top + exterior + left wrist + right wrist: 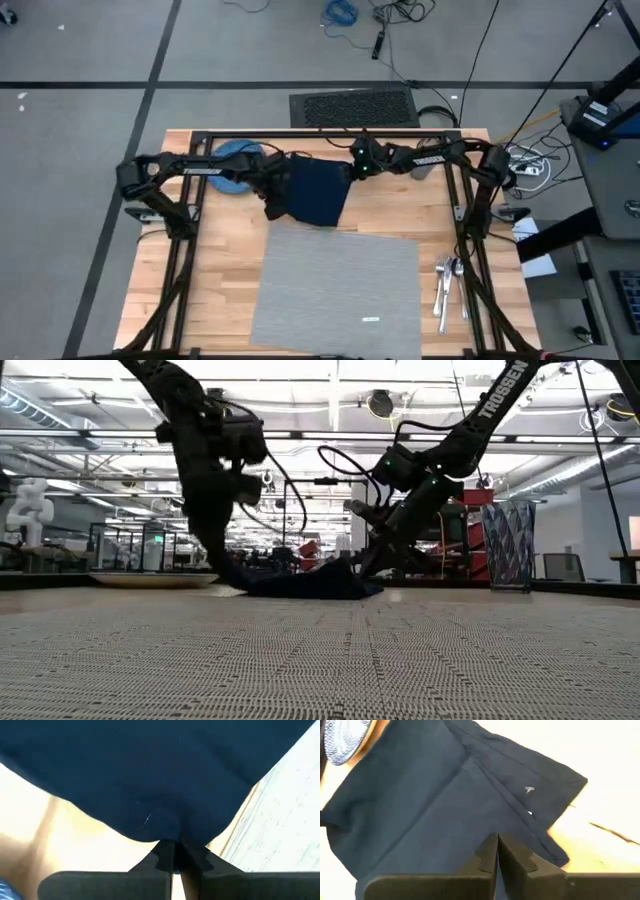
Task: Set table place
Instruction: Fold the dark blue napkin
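Wooden bench [215, 290] with black frame rails, seen from above. The grey placemat [335, 290] lies flat at the near edge, centred, its white tag toward the near right. Both arms reach inward along the far edge to a dark navy napkin [318, 192] that overlaps the placemat's far edge. Left tool [172, 862]: fingers together, clamped on the napkin's hem. Right tool [497, 851]: fingers together, on top of the napkin. Blue dish [232, 160] at far left; cutlery [447, 285] near the right edge.

Open-plan robotics lab, exposed ceiling ducts [330, 430], white robot arm [28, 510] at far benches, cables [345, 14] on grey floor
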Available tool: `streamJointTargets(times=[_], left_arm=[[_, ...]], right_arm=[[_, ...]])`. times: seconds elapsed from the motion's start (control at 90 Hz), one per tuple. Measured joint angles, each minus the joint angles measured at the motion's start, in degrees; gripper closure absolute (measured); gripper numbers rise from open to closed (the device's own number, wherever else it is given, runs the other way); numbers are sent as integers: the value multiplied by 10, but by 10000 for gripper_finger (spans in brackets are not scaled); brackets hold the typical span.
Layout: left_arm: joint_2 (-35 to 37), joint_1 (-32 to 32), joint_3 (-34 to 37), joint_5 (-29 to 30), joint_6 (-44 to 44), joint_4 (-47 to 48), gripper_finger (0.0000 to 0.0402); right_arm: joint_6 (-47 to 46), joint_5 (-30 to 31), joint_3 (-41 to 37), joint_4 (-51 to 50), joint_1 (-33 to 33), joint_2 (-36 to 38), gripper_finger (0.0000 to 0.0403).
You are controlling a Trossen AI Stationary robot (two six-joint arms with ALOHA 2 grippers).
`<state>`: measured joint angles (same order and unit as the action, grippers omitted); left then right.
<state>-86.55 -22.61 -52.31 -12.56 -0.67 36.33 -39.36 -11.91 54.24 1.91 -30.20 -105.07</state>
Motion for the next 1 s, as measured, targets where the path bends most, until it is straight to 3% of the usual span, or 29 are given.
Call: streamJointTargets(times=[0.244, 0.511, 0.7, 0.856, 1.0], left_arm=[[52, 0, 0, 13, 10, 0, 402], [61, 0, 0, 31, 10, 17, 402], [53, -1, 0, 100, -18, 31, 402], [53, -2, 0, 105, -20, 28, 402], [53, -2, 0, 104, -20, 24, 402]], right_arm=[[22, -1, 0, -6, -9, -1, 403], [32, -10, 5, -28, -11, -1, 403], [108, 33, 89, -160, 33, -1, 403], [156, 59, 148, -182, 47, -1, 403], [168, 31, 168, -228, 18, -33, 403]])
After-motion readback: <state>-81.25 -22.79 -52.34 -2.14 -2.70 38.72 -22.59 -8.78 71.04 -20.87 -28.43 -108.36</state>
